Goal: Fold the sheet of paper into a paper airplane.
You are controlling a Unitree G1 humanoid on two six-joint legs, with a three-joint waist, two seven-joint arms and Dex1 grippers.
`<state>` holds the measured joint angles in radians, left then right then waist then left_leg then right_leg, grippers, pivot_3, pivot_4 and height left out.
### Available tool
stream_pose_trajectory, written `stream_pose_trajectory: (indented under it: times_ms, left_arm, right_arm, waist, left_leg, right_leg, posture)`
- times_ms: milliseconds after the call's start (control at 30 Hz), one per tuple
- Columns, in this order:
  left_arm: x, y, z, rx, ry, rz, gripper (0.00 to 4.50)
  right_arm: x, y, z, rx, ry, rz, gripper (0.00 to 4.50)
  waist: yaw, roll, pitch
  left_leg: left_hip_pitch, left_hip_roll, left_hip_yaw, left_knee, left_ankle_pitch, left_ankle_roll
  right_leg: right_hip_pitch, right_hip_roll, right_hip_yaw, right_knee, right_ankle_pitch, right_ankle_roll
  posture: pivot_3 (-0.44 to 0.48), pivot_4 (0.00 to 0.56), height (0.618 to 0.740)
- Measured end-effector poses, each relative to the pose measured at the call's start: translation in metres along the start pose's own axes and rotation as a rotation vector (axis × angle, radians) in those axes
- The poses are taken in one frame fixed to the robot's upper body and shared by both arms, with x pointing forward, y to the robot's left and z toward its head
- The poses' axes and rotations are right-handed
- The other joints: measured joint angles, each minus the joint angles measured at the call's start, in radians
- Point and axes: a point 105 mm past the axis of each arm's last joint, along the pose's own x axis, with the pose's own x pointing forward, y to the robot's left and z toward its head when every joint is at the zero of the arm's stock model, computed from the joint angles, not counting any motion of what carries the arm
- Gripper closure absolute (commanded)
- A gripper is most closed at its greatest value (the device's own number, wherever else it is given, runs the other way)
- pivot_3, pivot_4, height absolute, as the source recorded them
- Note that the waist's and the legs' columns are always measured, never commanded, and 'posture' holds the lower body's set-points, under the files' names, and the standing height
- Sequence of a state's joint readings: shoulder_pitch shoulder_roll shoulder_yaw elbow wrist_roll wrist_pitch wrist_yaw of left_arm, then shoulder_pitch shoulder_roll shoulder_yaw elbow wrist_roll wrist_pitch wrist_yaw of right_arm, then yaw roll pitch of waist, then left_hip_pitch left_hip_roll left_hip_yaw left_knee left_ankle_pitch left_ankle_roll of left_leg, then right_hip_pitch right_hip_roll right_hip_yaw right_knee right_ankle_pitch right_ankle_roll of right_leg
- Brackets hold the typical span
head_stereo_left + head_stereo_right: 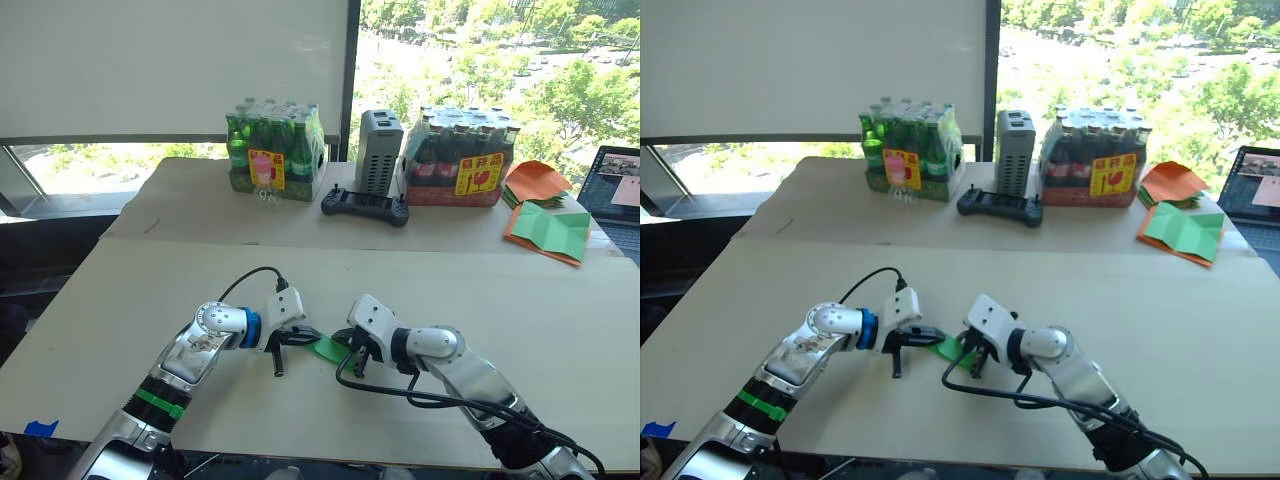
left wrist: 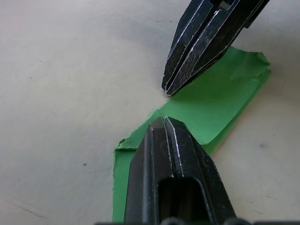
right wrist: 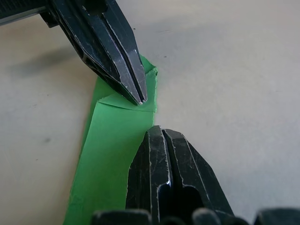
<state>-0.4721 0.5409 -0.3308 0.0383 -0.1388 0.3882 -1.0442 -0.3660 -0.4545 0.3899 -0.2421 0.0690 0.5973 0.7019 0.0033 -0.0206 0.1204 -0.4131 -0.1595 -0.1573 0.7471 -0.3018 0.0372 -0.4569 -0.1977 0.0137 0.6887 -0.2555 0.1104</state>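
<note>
The green sheet of paper (image 1: pixel 328 348), folded into a narrow layered strip with an angled flap at one end, lies flat on the near table. My left gripper (image 1: pixel 300 337) is shut, and its tip rests on the strip's left end (image 2: pixel 140 154). My right gripper (image 1: pixel 350 352) is also shut, its tip pressing on the paper (image 3: pixel 112 150) from the other side. The two tips nearly meet over the strip: the right gripper (image 2: pixel 168 89) and left gripper (image 3: pixel 140 99) each show in the other arm's wrist view.
On the far table stand a pack of green bottles (image 1: pixel 275 150), a grey box (image 1: pixel 378 150), a black controller (image 1: pixel 365 207) and a pack of dark bottles (image 1: pixel 460 158). Orange and green sheets (image 1: pixel 545 230) lie at far right beside a laptop (image 1: pixel 615 185).
</note>
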Motion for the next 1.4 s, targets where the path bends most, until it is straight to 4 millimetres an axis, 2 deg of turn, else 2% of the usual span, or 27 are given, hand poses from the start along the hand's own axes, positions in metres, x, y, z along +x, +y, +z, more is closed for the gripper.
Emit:
stream_pose_trajectory:
  times_ms: [100, 200, 267, 433, 933, 1400]
  left_arm:
    - [-0.001, 0.000, 0.000, 0.002, 0.002, 0.001, 4.50]
    - [-0.001, 0.000, 0.000, 0.003, 0.002, 0.000, 4.50]
    - [-0.001, 0.000, 0.000, 0.004, 0.002, 0.000, 4.50]
    - [-0.001, 0.000, 0.000, 0.004, 0.003, 0.000, 4.50]
    - [0.000, -0.004, 0.000, 0.005, 0.002, -0.006, 4.50]
    - [0.001, -0.005, -0.001, 0.004, 0.005, -0.012, 4.50]
  right_arm:
    - [0.001, -0.002, 0.015, 0.046, -0.096, -0.013, 4.45]
    - [-0.003, 0.002, 0.030, 0.013, -0.149, 0.003, 4.45]
    - [-0.004, 0.003, 0.026, 0.005, -0.129, 0.009, 4.45]
    - [-0.002, 0.008, 0.001, 0.020, -0.037, 0.017, 4.45]
    - [-0.006, 0.006, -0.006, 0.004, 0.022, 0.010, 4.45]
    - [-0.019, 0.010, -0.017, 0.011, 0.087, 0.010, 4.45]
  waist:
    - [-0.003, 0.000, 0.000]
    - [-0.003, 0.000, 0.000]
    - [-0.004, 0.000, 0.000]
    - [-0.004, 0.000, 0.000]
    - [-0.001, 0.000, 0.000]
    - [0.009, 0.000, -0.004]
  left_leg:
    - [0.000, 0.000, 0.000, 0.000, 0.000, 0.000]
    - [0.000, 0.000, 0.000, 0.000, 0.000, 0.000]
    - [0.000, 0.000, 0.000, 0.000, 0.000, 0.000]
    - [0.000, 0.000, 0.000, 0.000, 0.000, 0.000]
    - [0.001, 0.000, 0.000, 0.000, 0.000, 0.000]
    - [0.001, 0.000, 0.000, 0.000, 0.000, 0.000]
  right_leg:
    - [-0.001, 0.000, 0.000, 0.001, 0.000, 0.000]
    - [0.000, 0.000, 0.000, 0.001, 0.000, 0.000]
    - [-0.001, 0.000, 0.000, 0.001, 0.000, 0.000]
    - [-0.001, 0.000, 0.000, 0.001, 0.000, 0.000]
    - [0.000, 0.000, 0.000, 0.001, 0.000, 0.000]
    - [0.001, 0.000, 0.000, -0.001, 0.000, 0.000]
  posture:
    - [0.000, 0.150, 0.675]
    - [0.000, 0.150, 0.675]
    - [0.000, 0.150, 0.675]
    - [0.000, 0.150, 0.675]
    - [0.000, 0.150, 0.675]
    - [0.000, 0.150, 0.675]
